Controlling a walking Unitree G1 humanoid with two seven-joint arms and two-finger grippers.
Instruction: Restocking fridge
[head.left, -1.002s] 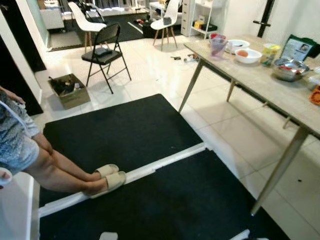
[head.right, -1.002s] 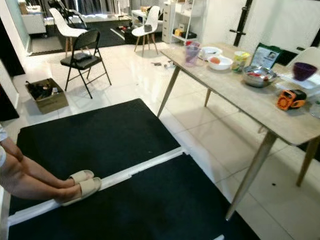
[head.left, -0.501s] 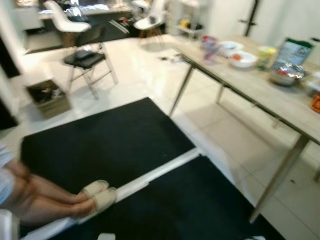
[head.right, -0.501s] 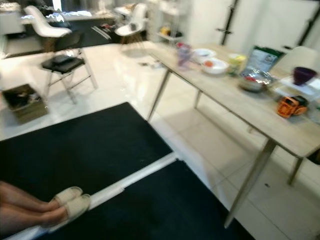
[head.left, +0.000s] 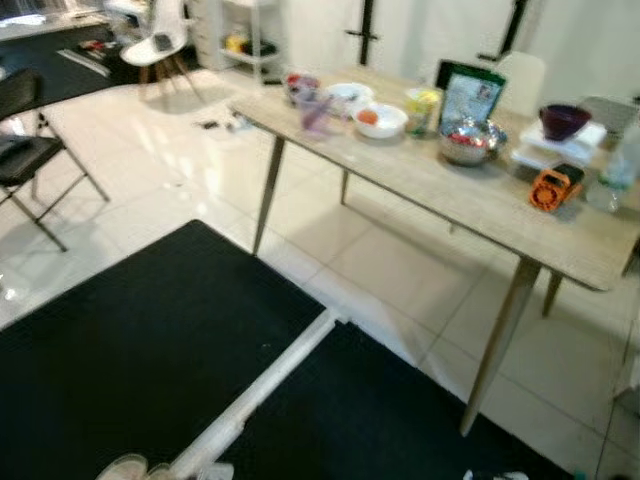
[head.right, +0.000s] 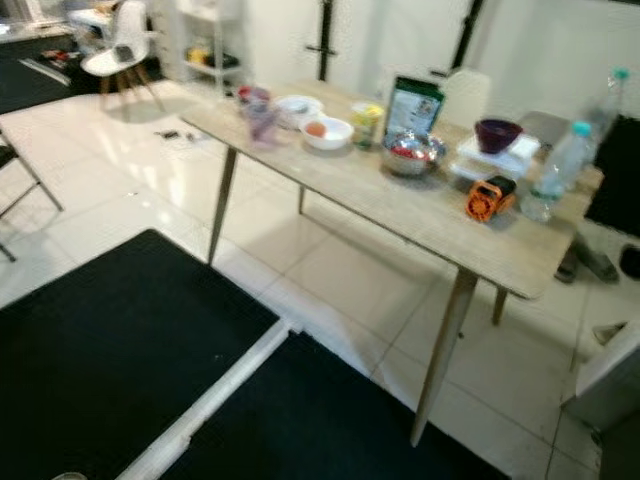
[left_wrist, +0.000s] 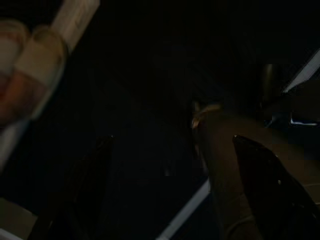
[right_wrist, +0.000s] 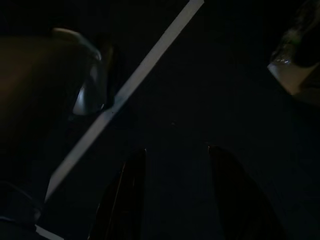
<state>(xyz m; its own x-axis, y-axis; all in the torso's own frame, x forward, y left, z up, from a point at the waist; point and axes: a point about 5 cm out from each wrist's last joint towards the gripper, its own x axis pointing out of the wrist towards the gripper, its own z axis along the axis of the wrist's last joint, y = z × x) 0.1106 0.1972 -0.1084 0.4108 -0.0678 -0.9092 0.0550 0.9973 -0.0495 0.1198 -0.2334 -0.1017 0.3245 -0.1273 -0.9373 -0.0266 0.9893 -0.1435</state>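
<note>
A long wooden table (head.right: 400, 205) stands ahead on the right and carries food items. On it are a purple cup (head.right: 262, 115), a white bowl (head.right: 326, 131) with something orange inside, a metal bowl (head.right: 412, 152), a green bag (head.right: 414, 100), a purple bowl (head.right: 497, 133), a small orange object (head.right: 483, 198) and a water bottle (head.right: 560, 170). My left gripper (left_wrist: 175, 195) hangs low over the dark mat, open and empty. My right gripper (right_wrist: 175, 195) is also open over the mat, with nothing between its fingers.
Two black mats (head.left: 150, 340) joined by a white strip (head.left: 270, 375) cover the near floor. A person's slippered foot (head.left: 125, 467) shows at the bottom edge. A black folding chair (head.left: 25, 150) stands far left, with a white chair (head.left: 160, 40) and shelf (head.left: 235, 40) behind. White tiles run under the table.
The camera has swung to the right: the table now sits in the middle and the seated person has slid out at the left, leaving just a slipper.
</note>
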